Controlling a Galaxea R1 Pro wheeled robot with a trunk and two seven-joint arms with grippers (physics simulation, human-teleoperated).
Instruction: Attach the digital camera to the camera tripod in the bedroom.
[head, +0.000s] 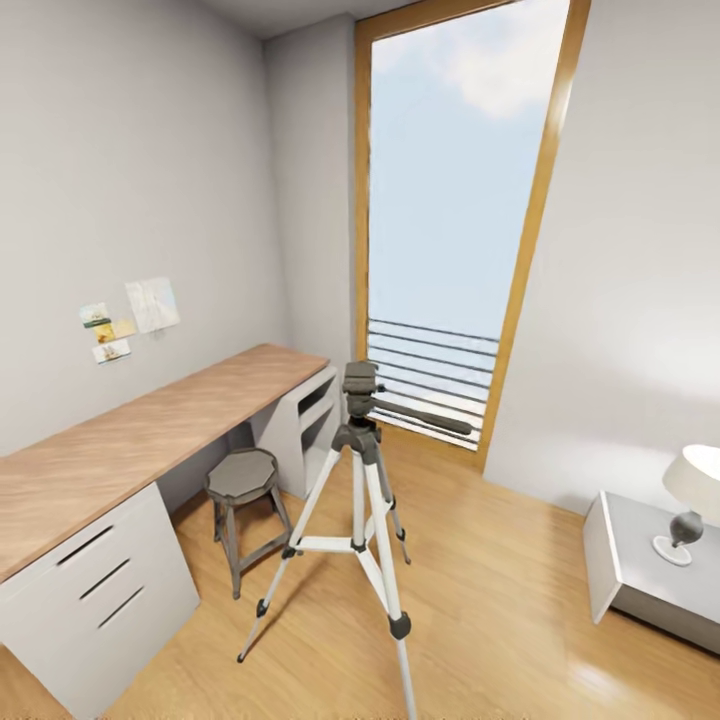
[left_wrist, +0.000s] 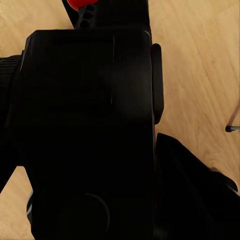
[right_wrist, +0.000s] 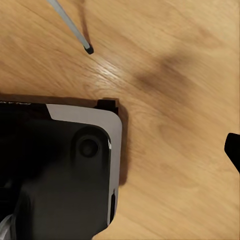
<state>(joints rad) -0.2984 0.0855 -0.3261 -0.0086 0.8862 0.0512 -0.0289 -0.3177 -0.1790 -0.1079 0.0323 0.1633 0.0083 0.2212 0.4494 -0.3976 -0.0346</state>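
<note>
Three silver legs spread on the wood floor carry the camera tripod (head: 362, 470), standing between the stool (head: 241, 478) and the tall window (head: 450, 210). Close before the left wrist's lens looms the black digital camera (left_wrist: 85, 135); whether either gripper is clamped or parted, I cannot tell.

A glossy wood plank floor (head: 500, 600) is seen, with smooth silver-white metal on the camera tripod (head: 358, 480) legs and matt black joints. Matt wood grain is shown on the desk (head: 150, 430) top. The digital camera (left_wrist: 85, 130) is finished in matt black plastic.
</note>
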